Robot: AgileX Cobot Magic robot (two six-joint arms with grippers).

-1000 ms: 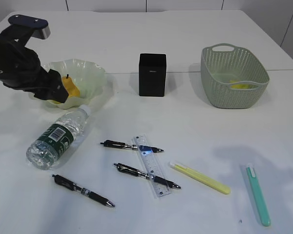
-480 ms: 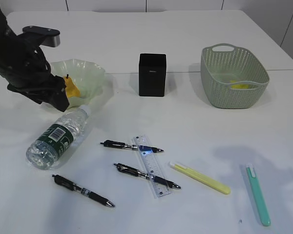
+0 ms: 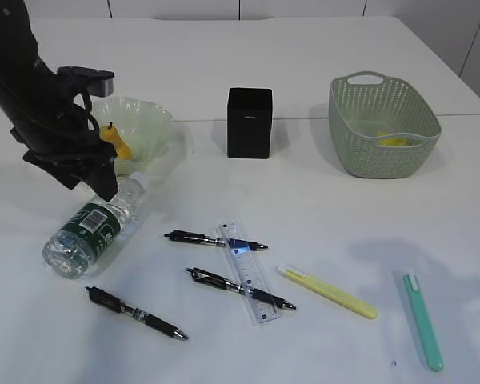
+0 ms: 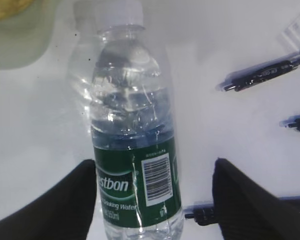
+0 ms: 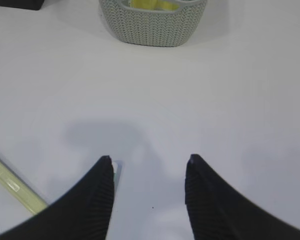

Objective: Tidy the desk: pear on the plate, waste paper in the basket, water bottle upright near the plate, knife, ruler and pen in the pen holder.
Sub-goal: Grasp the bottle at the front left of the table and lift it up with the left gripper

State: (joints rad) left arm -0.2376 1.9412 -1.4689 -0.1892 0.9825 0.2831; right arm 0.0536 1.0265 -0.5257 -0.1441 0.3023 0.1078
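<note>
The desk (image 3: 320,48) is carrying everything, and the water bottle (image 4: 132,150) is lying on its side just below the plate (image 3: 144,120), where the pear (image 3: 116,144) is already sitting. The left end effector (image 4: 152,200) is hanging over the bottle with its fingers spread wide — holding nothing. The right end effector (image 5: 147,190) is spread and empty too. The round bottle could be rolling away if one finger is touching first — maybe bumping the plate or the pens (image 3: 216,238) lying nearby.

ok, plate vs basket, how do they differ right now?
The plate is a shallow, translucent pale green dish with a ruffled rim; the basket is deeper, opaque sage green, with woven-pattern sides and cut-out handles. The plate holds the pear; the basket holds something yellow. Both stand upright at the desk's far side.
</note>
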